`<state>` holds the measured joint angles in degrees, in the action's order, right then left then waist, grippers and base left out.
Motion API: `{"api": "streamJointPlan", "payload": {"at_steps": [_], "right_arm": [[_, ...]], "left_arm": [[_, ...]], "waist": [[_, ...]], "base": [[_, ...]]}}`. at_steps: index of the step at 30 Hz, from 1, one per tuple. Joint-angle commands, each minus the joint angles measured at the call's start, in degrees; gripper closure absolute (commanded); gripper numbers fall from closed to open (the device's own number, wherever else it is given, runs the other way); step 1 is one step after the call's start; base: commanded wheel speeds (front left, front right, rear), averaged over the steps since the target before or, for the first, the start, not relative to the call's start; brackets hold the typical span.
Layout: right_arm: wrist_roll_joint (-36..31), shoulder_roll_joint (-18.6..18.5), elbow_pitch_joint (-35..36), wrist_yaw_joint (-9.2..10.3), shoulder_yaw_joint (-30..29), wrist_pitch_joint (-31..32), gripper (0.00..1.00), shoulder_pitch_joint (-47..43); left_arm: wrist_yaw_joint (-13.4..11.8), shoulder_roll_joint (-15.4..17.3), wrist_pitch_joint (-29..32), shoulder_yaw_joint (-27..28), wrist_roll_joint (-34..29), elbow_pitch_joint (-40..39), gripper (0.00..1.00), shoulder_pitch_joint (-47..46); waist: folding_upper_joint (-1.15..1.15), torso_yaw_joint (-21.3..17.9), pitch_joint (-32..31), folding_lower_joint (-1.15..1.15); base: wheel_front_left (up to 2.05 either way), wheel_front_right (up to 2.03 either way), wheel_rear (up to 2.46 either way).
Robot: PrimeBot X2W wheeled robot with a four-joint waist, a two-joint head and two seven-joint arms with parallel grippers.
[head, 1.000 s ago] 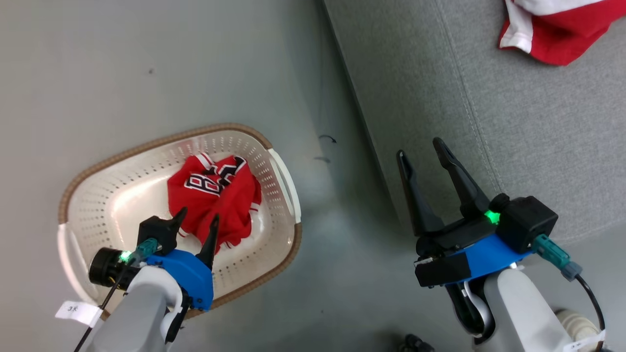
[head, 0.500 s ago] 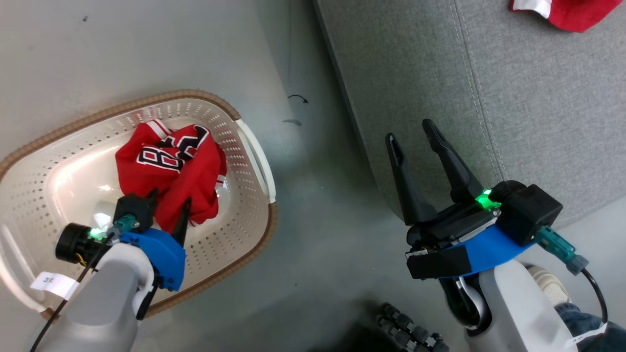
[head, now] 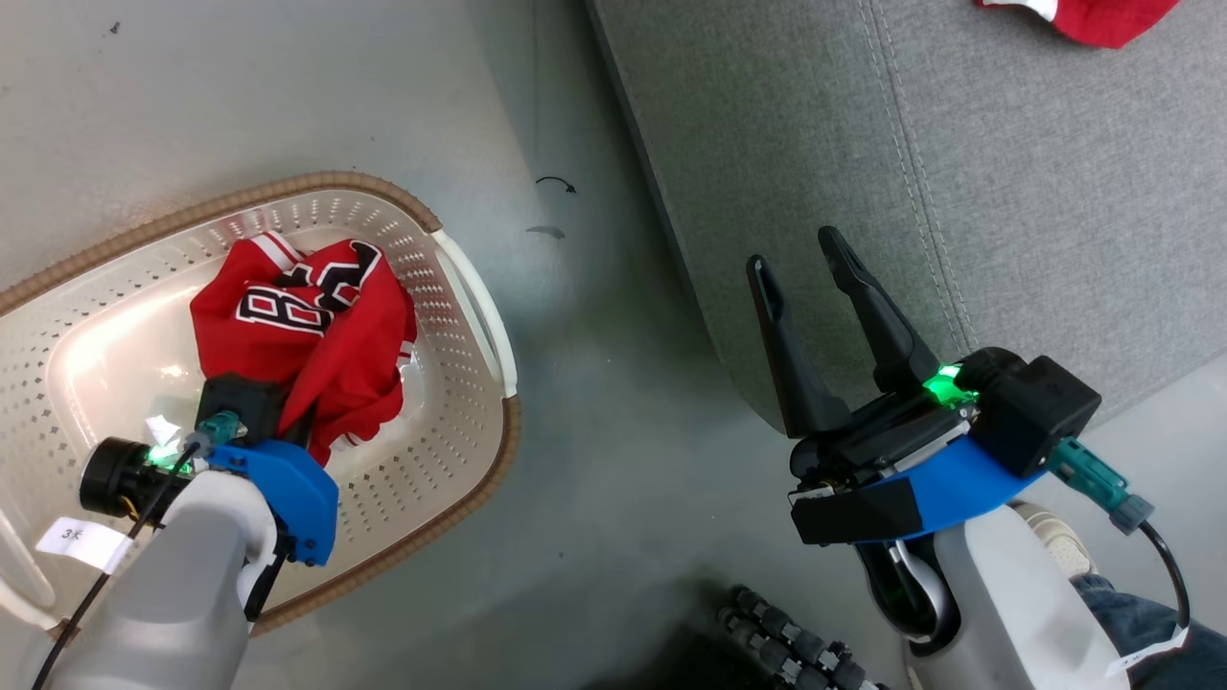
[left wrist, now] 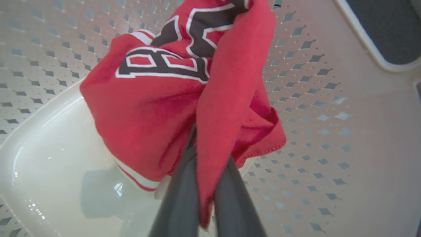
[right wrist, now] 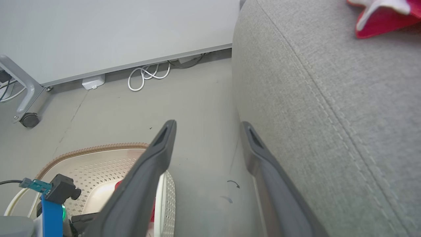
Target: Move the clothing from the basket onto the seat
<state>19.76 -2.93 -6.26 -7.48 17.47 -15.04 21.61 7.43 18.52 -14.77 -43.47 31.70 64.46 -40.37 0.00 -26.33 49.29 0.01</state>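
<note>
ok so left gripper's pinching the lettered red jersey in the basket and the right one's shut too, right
No: the right gripper is open, as the right wrist view shows. The left gripper does pinch the lettered red jersey in the basket.

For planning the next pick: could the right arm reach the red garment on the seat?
Probably yes: the right gripper is open and empty, and only bare seat lies between it and the red garment.

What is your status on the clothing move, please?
Left end effector shut on lettered garment, in basket. Right end effector open, near seat edge. Other red garment on seat. Basket wall to clear on the way.
</note>
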Motion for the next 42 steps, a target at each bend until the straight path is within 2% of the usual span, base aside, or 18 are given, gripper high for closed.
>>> {"api": "streamJointPlan", "payload": {"at_steps": [1, 13, 20, 24, 31, 42], "right_arm": [[0.1, 0.1, 0.0, -0.03, -0.1, -0.2, 0.00, 0.6], [-0.9, 0.1, -0.5, -0.03, -0.1, -0.2, 0.00, 1.4], [-2.5, 0.1, -1.5, -0.03, -0.8, -0.2, 0.00, 1.6], [-4.0, 0.1, -2.6, -0.03, -1.7, -0.2, 0.00, 1.2], [-7.0, 0.0, -5.7, -0.03, -3.5, -0.2, 0.00, -1.9], [-9.7, 0.0, -8.4, -0.03, -6.8, 1.0, 0.00, -8.0]], "left_arm": [[0.0, 0.3, -0.1, -0.1, 0.6, 0.2, 1.00, -1.0], [0.0, 0.0, -0.5, -3.1, 5.1, 0.5, 1.00, -1.7], [0.0, -1.4, -0.5, -3.4, 7.3, -2.2, 1.00, -0.3], [0.0, -2.8, -0.5, -2.5, 6.5, -4.9, 1.00, 1.3], [-0.3, -6.6, -0.5, 3.9, 1.6, -13.3, 1.00, 6.3], [-0.1, -9.9, -0.5, 9.0, -4.6, -24.6, 1.00, 13.5]], "waist": [[0.00, 0.1, -0.1, -0.01], [0.00, 1.4, -1.7, -0.01], [0.00, 4.4, -5.9, -0.01], [0.00, 7.4, -10.3, -0.01], [0.00, 13.1, -20.6, -0.01], [0.00, 19.8, -34.4, -0.01]], "base": [[0.00, 0.00, 0.00], [0.00, 0.00, 0.00], [0.00, 0.00, 0.00], [0.00, 0.00, 0.00], [0.00, 0.00, 0.00], [0.00, 0.00, 0.00]]}}
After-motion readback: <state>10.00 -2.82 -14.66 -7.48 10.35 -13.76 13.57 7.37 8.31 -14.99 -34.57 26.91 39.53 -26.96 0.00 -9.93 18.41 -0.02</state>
